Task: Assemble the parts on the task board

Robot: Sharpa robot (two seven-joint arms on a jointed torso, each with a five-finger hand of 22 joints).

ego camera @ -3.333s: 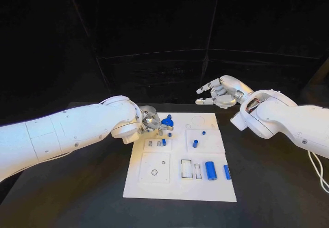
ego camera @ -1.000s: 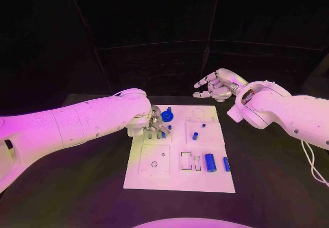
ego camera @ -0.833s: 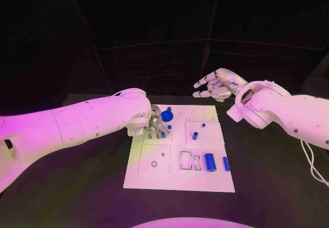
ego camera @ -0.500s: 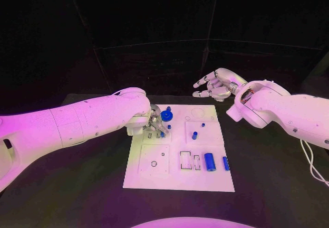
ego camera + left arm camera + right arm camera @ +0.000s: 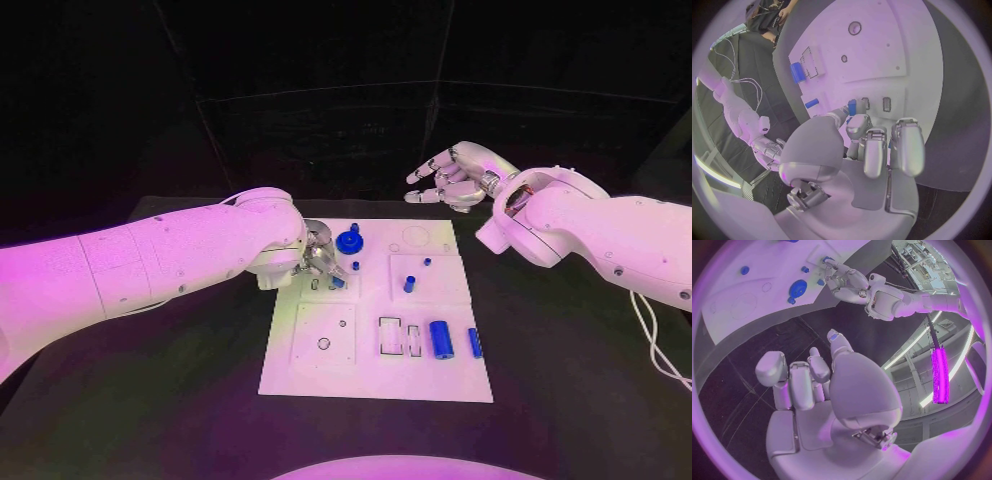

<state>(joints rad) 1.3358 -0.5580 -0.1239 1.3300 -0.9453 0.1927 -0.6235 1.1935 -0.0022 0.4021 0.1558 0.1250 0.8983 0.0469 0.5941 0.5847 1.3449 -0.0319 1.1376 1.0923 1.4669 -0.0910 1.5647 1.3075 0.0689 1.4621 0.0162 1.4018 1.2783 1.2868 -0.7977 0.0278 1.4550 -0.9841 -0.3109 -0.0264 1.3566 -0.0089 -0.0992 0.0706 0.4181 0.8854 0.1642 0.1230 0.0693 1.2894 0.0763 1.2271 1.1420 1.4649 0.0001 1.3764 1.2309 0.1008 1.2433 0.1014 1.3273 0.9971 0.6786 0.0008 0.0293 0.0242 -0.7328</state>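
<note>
From the head view, the left hand (image 5: 319,258) is down on the far-left part of the task board (image 5: 378,385), its fingers bunched over a small blue peg (image 5: 338,282) beside the little slots there; the round blue knob (image 5: 349,243) stands just beyond the hand, toward the far edge. The right hand (image 5: 454,180) hangs past the board's far edge, well apart from every part, fingers spread and holding nothing. The left hand is plainly the nearer one to the slot work, while the large blue cylinder (image 5: 443,341) and the slim blue bar (image 5: 475,343) lie on the near-right part, long axes running near to far. In the left wrist view, the fingers (image 5: 903,145) curl down at the board with the blue peg (image 5: 852,107) at the fingertips, its long axis roughly in line with the fingers and right next to two small slots; whether it is truly pinched or only touched I cannot tell. In the right wrist view, the right hand's fingers (image 5: 798,382) are loosely spread and bare, and the board lies well ahead of them, with the left hand (image 5: 845,280) on it.
</note>
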